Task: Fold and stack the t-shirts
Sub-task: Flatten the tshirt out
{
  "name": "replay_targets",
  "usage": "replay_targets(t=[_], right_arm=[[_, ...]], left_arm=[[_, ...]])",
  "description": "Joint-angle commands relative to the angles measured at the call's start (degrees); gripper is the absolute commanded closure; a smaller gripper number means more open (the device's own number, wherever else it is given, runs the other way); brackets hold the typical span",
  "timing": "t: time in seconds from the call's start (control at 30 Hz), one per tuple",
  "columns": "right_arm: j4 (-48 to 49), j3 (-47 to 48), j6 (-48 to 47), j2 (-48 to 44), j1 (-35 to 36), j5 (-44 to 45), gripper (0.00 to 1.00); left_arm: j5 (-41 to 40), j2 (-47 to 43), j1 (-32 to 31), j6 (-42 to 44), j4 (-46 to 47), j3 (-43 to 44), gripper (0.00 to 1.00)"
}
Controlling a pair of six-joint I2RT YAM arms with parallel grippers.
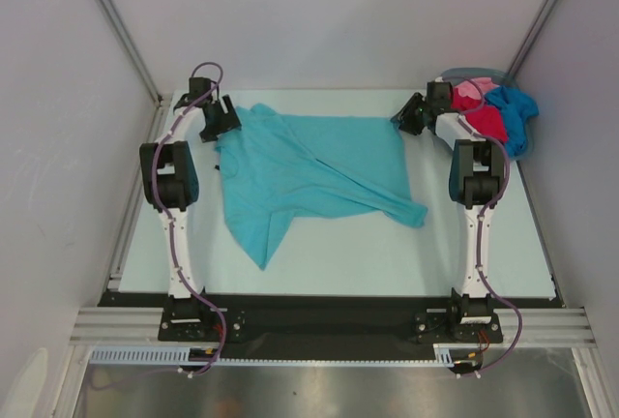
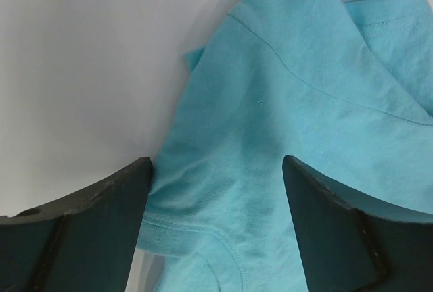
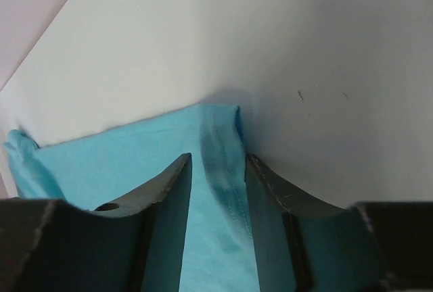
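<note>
A teal t-shirt lies spread and wrinkled on the white table, one part trailing toward the near left. My left gripper is at its far left corner. In the left wrist view the left gripper is wide open over the teal cloth, with a stitched hem between the fingers. My right gripper is at the shirt's far right corner. In the right wrist view the right gripper has its jaws narrowed around a raised ridge of the teal hem, which touches the right finger only.
A grey-blue basket stands at the far right corner, holding a red shirt, a pink one and a blue one that hangs over its rim. Enclosure walls stand close on both sides and behind.
</note>
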Motion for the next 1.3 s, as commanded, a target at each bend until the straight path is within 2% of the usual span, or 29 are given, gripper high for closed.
replay_targets(t=[0.0, 0.07, 0.17, 0.2, 0.27, 0.3, 0.33, 0.4, 0.6, 0.77, 0.9, 1.13, 1.27], right_arm=[[-4.76, 1.64, 0.29, 2.67, 1.16, 0.12, 0.60], [-4.85, 1.73, 0.20, 2.67, 1.34, 0.30, 0.69], [-5.20, 1.64, -0.06, 2.49, 1.34, 0.65, 0.81], [-5.28, 1.64, -0.15, 2.41, 1.16, 0.91, 0.84], [-5.37, 1.47, -0.32, 2.23, 1.07, 1.18, 0.94], [-5.46, 1.38, -0.41, 2.06, 1.16, 1.53, 0.99], [-5.46, 1.29, -0.67, 1.62, 1.16, 2.23, 1.00], [-5.55, 1.11, -0.85, 1.35, 1.16, 2.84, 1.00], [-7.30, 4.00, -2.00, 1.00, 1.51, 6.45, 1.00], [-9.85, 9.27, -2.17, 2.14, 1.34, 8.29, 1.00], [-11.70, 14.03, -1.73, 3.46, 0.81, 9.70, 1.00], [-13.81, 19.91, -1.73, 5.12, -0.16, 12.69, 1.00], [-14.69, 24.13, -1.99, 6.89, -0.60, 12.95, 1.00]], left_arm=[[1.16, -0.14, -0.68, -0.03, -0.68, 1.24, 0.17], [1.16, -0.23, -0.68, 0.06, -0.68, 1.06, 0.18], [0.89, -0.32, -0.68, 0.14, -0.68, 0.98, 0.29], [0.72, -0.32, -0.68, 0.06, -0.68, 0.98, 0.38], [0.37, -0.40, -0.77, 0.06, -0.68, 0.98, 0.48], [-0.42, -0.40, -0.85, 0.14, -0.68, 0.98, 0.59], [-0.77, -0.66, -0.86, 0.23, -0.77, 0.98, 0.66], [-1.39, -0.75, -0.94, 0.32, -0.77, 1.06, 0.74], [-4.55, -1.81, -1.47, 0.15, -0.86, 1.41, 0.78], [-10.69, -3.48, -1.65, -0.21, -0.77, 1.15, 0.80], [-14.66, -4.71, -1.56, -0.03, -1.12, 1.59, 0.89], [-15.54, -4.80, -0.15, -0.21, -1.91, 3.17, 0.94], [-14.67, -3.48, 0.02, -0.12, -2.61, 5.72, 0.91]])
